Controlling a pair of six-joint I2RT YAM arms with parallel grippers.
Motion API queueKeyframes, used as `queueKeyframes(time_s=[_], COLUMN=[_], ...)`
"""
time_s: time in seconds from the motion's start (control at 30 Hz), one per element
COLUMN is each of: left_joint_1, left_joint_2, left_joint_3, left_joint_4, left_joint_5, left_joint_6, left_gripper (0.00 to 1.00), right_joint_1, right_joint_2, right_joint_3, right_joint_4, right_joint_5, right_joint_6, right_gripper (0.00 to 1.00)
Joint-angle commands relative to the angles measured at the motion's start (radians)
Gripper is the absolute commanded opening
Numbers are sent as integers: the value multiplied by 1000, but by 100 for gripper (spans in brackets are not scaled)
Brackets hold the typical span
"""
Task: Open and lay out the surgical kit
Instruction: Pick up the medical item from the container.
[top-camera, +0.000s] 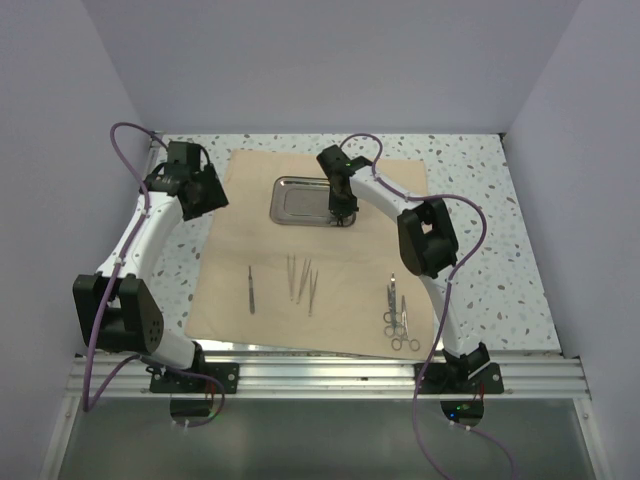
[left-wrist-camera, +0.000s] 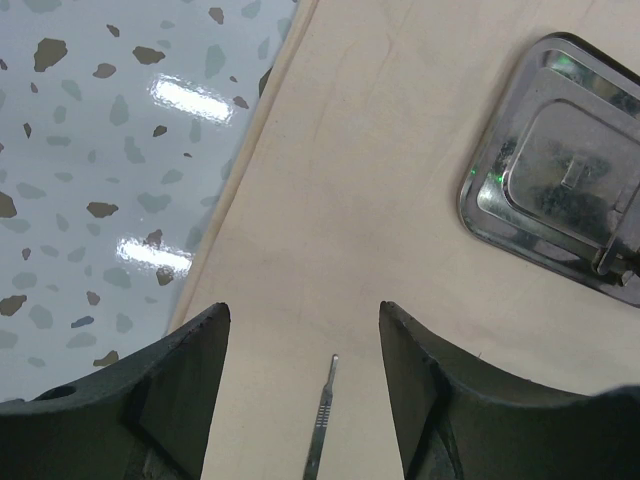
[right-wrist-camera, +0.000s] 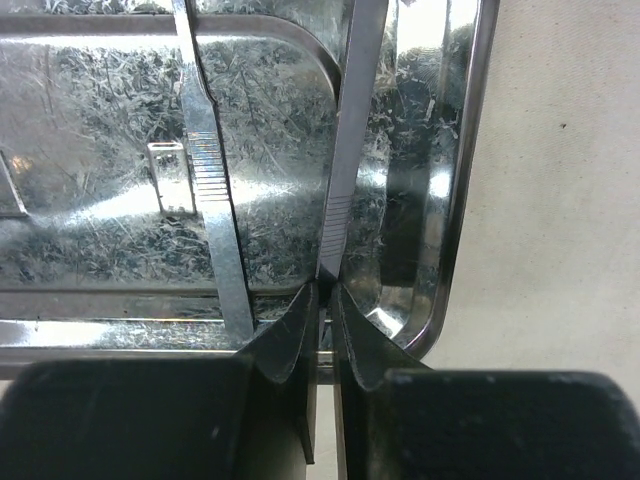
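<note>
The tan cloth wrap (top-camera: 330, 285) lies spread flat on the table. The shiny steel tray (top-camera: 295, 200) sits on its back middle and also shows in the left wrist view (left-wrist-camera: 478, 200). My right gripper (top-camera: 343, 208) is over the tray's right end. In the right wrist view it (right-wrist-camera: 322, 290) is shut on a slim ribbed scalpel handle (right-wrist-camera: 350, 150) above the tray (right-wrist-camera: 465, 200). A second slim ribbed strip (right-wrist-camera: 215, 200) shows left of it, perhaps a reflection. My left gripper (top-camera: 205, 195) hangs open and empty (left-wrist-camera: 303, 320) over the cloth's left part.
On the cloth lie a scalpel (top-camera: 251, 288), also in the left wrist view (left-wrist-camera: 320, 420), tweezers (top-camera: 300, 280), and ring-handled forceps or scissors (top-camera: 397, 315). The speckled tabletop (top-camera: 500, 240) surrounds the cloth. Walls close the back and sides.
</note>
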Motion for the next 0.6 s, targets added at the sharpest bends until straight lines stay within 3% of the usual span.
queueKeyframes(time_s=[0.0,0.23,0.57], left_joint_1=[14,15,15], left_joint_2=[-19,-20,-19], left_joint_3=[-6,-4,34], left_joint_4=[2,9,24], left_joint_5=[5,23,49], left_joint_6=[14,18,21], left_gripper=[65,65,65], right_joint_1=[40,42,50], right_joint_2=[119,105,-82], right_joint_3=[-66,-19,106], right_joint_4=[-79,-99,-141], right_joint_5=[-79,-76,-82], right_joint_6=[30,29,47], right_gripper=[0,0,0])
